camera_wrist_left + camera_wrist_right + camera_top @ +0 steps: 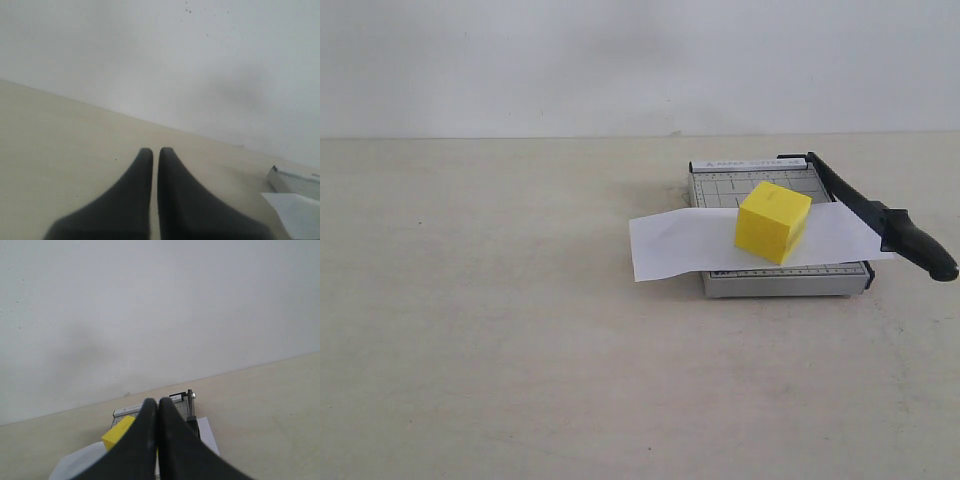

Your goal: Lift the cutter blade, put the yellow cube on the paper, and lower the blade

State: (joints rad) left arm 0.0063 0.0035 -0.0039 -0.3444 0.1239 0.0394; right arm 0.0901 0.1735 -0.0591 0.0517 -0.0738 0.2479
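Cutter blade (860,208) is angled up and away from the right-hand edge of the grey trimmer board (782,284), and from where I am standing it is looking raised. Its long axis is running from the hinge at the far corner of the board out towards the near right, where the thick rounded handle (923,251) is sticking out past the board. That is putting the handle on the right arm's side, so I am judging that arm the nearer one for pressing it down. The blade is thin, black and hard-looking, and its grip is fatter and smooth. The yellow cube (773,222) is sitting squarely on the paper (670,245), a bright, matte block with crisp edges. The paper is a long white strip lying flat across the gridded board, overhanging it to the left, with its right end running under the blade. Everything is resting on a pale, matte table (520,350) in front of a plain white wall (620,60). The left gripper (152,151) is hanging pinched together over bare table off to the left, holding nothing. The right gripper (157,402) is likewise clamped closed and empty, pointing at the trimmer from well back.
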